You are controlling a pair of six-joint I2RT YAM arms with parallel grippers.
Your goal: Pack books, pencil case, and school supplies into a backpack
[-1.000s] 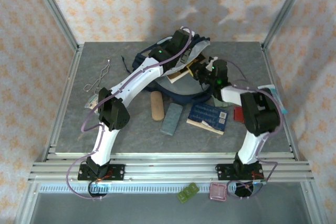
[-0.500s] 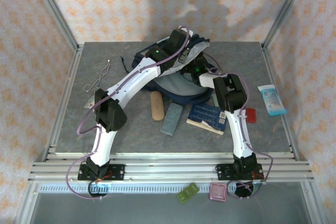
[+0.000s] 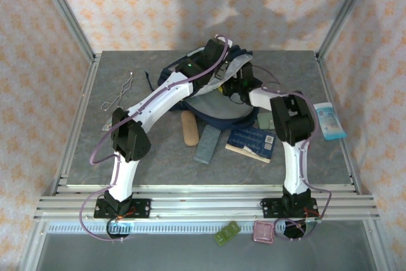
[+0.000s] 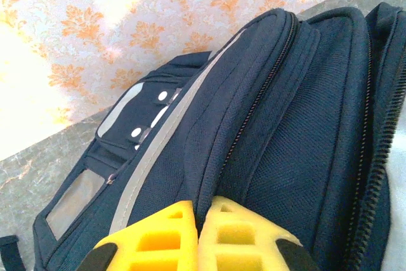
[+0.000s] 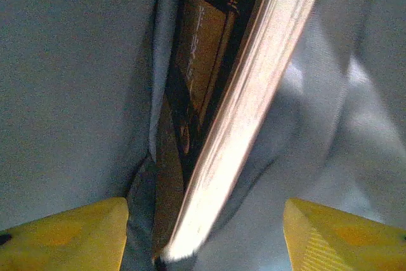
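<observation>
Currently, left gripper (image 4: 196, 236): yellow fingers pressed together, a fold of the navy backpack (image 4: 266, 125) nipped between them. Ahead of the fingertips I see the pale stripe trim (image 4: 158, 150) and a closed zip running away up the fabric.

Right gripper (image 5: 203, 233): fingers spread wide, one at each lower corner of my wrist feed. Between them, touching neither, the brown book (image 5: 200, 55) stands on edge inside the backpack's pale grey lining (image 5: 76, 80). Its brown cover faces the left-hand finger and its pale page edges face the right-hand one.

Overhead: both sets of fingers sit at the backpack's mouth, close together.
- Dark blue book (image 3: 252, 142): flat on the table (image 3: 158, 163), on the near side of the right fingers, just beside that arm.
- Tan oblong case (image 3: 189, 129) and grey-blue flat case (image 3: 207, 144): just beside each other, nearer the bases than both grippers, between the arms.
- Grey-green square piece (image 3: 266, 120): between the blue book and the backpack.
- Pale blue-and-white packet (image 3: 330, 120): well out to the right of the right fingers.
- Thin bent wire (image 3: 119, 96): well off to the left of the left fingers.
</observation>
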